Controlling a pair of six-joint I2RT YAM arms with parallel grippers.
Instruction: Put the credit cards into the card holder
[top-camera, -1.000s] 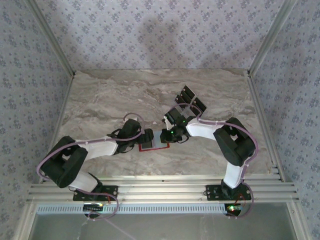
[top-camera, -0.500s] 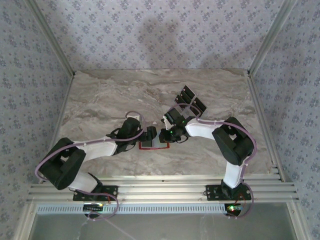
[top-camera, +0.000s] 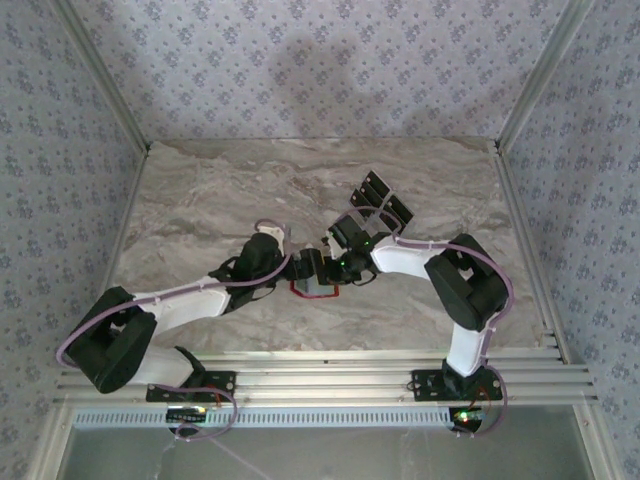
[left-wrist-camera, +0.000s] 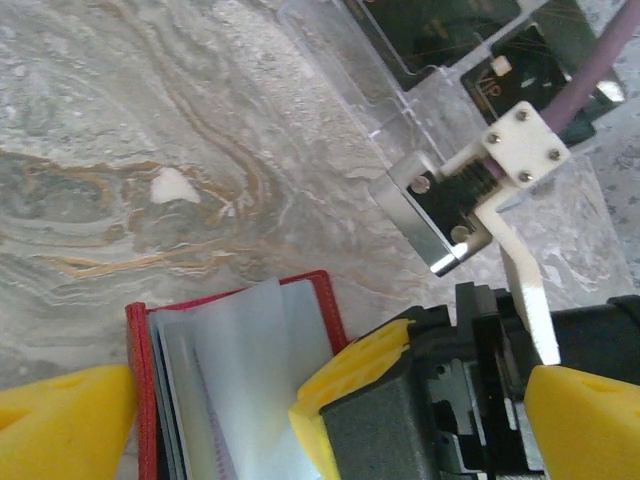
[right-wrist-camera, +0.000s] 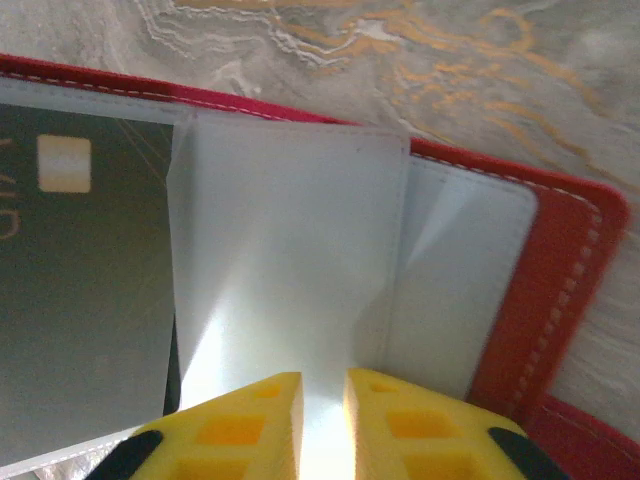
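your right gripper (right-wrist-camera: 322, 400) has its yellow pads drawn narrow on a clear sleeve (right-wrist-camera: 290, 260) of the card holder (top-camera: 316, 292). the leaf runs straight down into the slit between them, but it looks loose, not pinched. the holder lies open on the marble table (top-camera: 200, 200), in the middle between both arms. one black card (right-wrist-camera: 80, 290) with a pale chip sits inside a pocket just left of the leaf.

your left gripper (top-camera: 305, 270) has its jaws wide and empty. in its wrist view they straddle the holder's red edge, with the right gripper's body between them.

the relation that matters: the loose credit cards (top-camera: 380, 200) lie beyond the holder, up and to the right, in a clear tray (left-wrist-camera: 340, 70). they are near the right wrist and apart from the holder. their long sides sit askew to the table's edge, running on a diagonal.

your right arm is the nearer one, but it is busy with the sleeve. so i judge the fetch falls to your left arm, which must reach past the right gripper. turn its jaws across a card's short side. i cannot tell how many cards are in the tray.
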